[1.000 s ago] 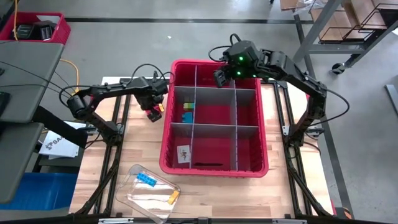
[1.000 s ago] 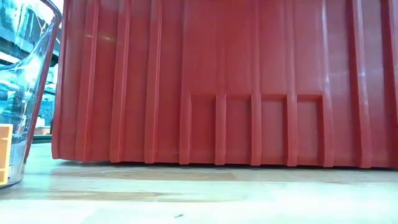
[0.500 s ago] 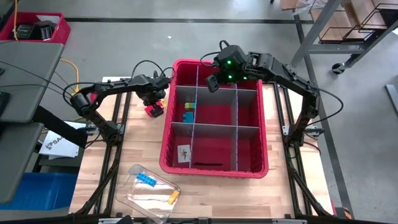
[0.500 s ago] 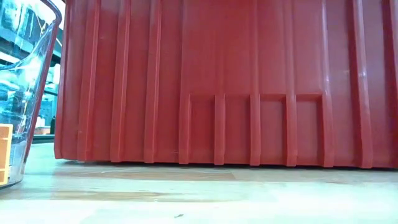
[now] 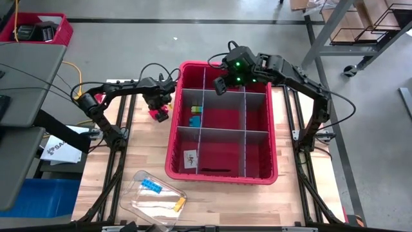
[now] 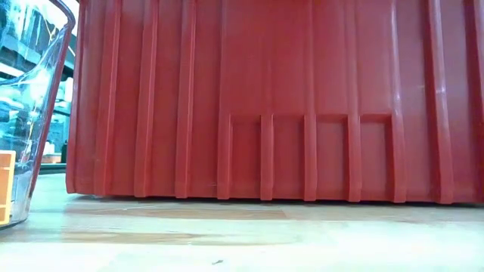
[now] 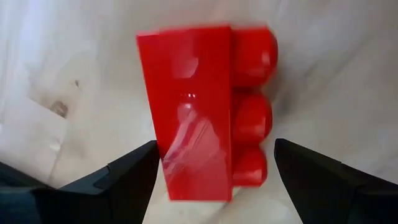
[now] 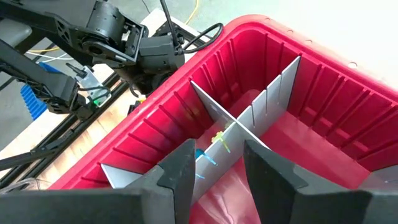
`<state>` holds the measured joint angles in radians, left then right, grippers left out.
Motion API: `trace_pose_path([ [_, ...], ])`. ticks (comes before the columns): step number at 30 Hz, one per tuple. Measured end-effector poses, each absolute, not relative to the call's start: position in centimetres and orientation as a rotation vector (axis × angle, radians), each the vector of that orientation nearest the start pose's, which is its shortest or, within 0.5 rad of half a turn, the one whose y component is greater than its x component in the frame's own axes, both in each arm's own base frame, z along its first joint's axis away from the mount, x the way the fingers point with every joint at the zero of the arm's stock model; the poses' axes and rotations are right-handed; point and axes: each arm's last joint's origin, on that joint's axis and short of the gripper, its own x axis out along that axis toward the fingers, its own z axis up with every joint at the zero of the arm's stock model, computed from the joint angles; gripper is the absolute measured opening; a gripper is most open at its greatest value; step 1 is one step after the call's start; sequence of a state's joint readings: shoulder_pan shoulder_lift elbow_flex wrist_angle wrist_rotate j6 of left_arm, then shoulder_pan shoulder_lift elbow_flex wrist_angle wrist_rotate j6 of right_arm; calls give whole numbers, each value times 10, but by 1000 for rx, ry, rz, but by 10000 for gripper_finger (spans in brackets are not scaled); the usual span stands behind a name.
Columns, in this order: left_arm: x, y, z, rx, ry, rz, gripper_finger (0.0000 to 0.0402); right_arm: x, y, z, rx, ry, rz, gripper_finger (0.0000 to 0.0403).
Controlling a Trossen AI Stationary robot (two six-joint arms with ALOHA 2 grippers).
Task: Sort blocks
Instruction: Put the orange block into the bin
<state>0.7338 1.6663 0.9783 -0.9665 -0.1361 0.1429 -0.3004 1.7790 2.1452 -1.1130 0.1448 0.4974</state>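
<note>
Red block (image 7: 208, 112) on the tabletop, just outside the red bin's (image 5: 174, 138) left wall near its far corner.

We hold the left gripper (image 7: 211, 171) spread wide astride the block, not yet pinching. We should centre both fingers on its flat sides, lower fully, then close. We keep the right gripper (image 8: 214, 165) part-open and empty over the bin's far compartments.

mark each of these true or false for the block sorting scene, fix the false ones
1. The left gripper is open around a red block. True.
2. That block lies inside the red bin. False: it sits on the wooden table, beside the bin.
3. The right gripper hovers over the bin's far end. True.
4. The right gripper holds a blue block. False: nothing sits between its fingers.
5. A clear container holds blue blocks. True.
</note>
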Motion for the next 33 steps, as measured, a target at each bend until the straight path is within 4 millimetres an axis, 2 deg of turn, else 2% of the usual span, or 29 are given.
trace_pose_path([
  [6, 192, 182, 159, -337, 1677, 480, 313, 336, -108, 440, 524, 628, -603, 129],
  [10, 192, 190, 154, -366, 1650, 528, 313, 336, -108, 440, 524, 628, -602, 129],
  [14, 188, 192, 142, -408, 1720, 501, 311, 336, -108, 440, 525, 628, -602, 129],
  [21, 191, 192, 129, -435, 1775, 488, 266, 337, -106, 440, 527, 628, -592, 129],
  [23, 192, 190, 132, -408, 1772, 506, 250, 337, -105, 440, 526, 629, -590, 129],
  [27, 190, 189, 143, -366, 1738, 546, 250, 337, -105, 440, 525, 629, -588, 129],
  [33, 172, 181, 178, -349, 1733, 606, 250, 337, -105, 441, 518, 628, -586, 129],
])
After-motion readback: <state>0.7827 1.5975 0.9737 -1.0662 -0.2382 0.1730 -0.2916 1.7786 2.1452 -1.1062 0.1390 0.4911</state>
